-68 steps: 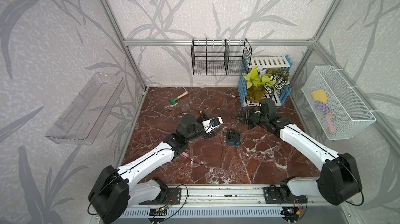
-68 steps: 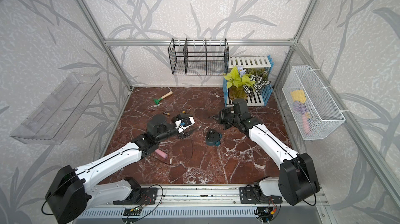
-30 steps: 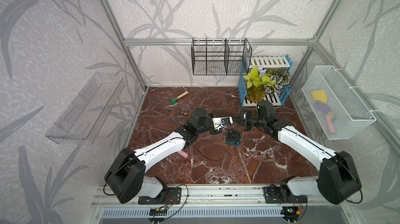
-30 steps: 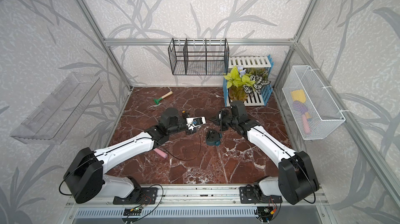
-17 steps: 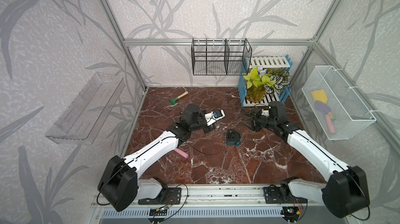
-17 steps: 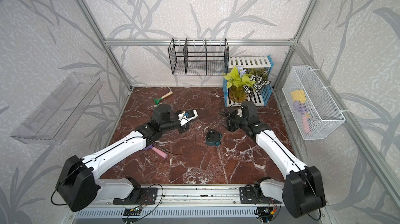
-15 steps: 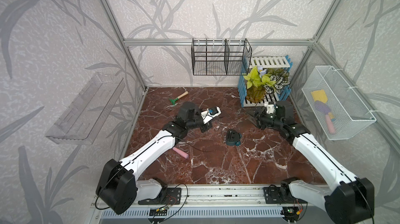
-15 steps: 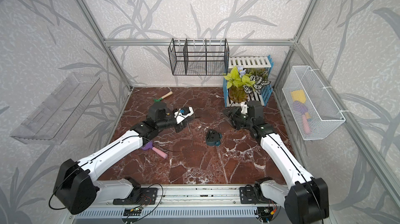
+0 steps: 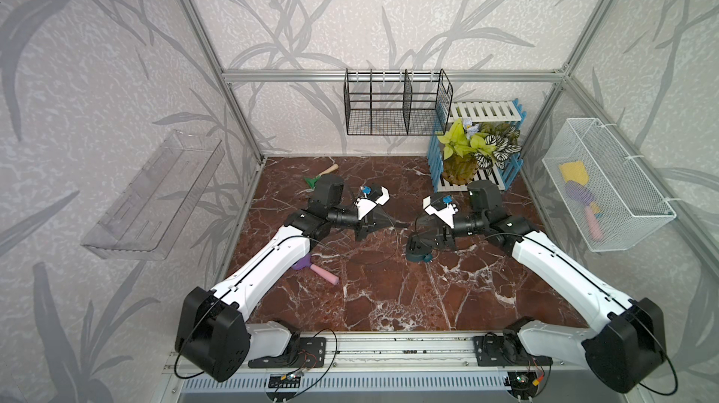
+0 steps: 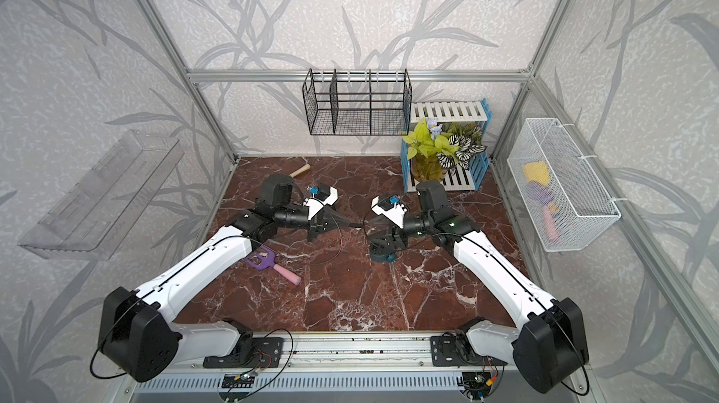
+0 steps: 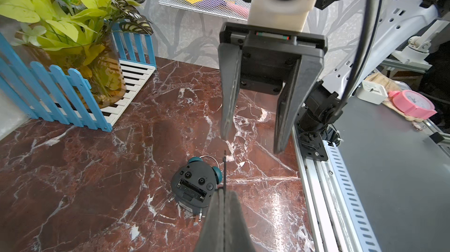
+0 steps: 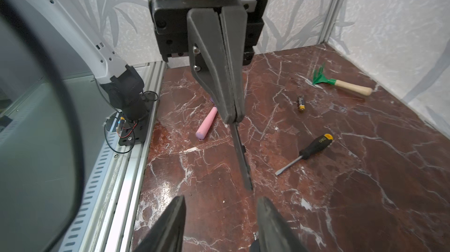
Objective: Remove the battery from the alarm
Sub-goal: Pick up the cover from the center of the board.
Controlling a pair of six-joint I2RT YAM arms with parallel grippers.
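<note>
Already the battery [image 12: 301, 103] lies loose on the bench [image 12: 365, 190], toward its far left corner, between the screwdriver [image 12: 309, 152] and the green hand rake [image 12: 341, 84]. The alarm [image 11: 194, 187] lies face down near the bench's middle, its back slot looking empty. My left gripper [image 12: 232, 117] is clamped on a thin flat black piece [image 12: 241, 156]; my right gripper [image 11: 252, 145] hangs spread and empty near the alarm. I judge the battery light, stiff, smooth and prone to roll: pinch it across the barrel. My left arm hides it in both top views.
</note>
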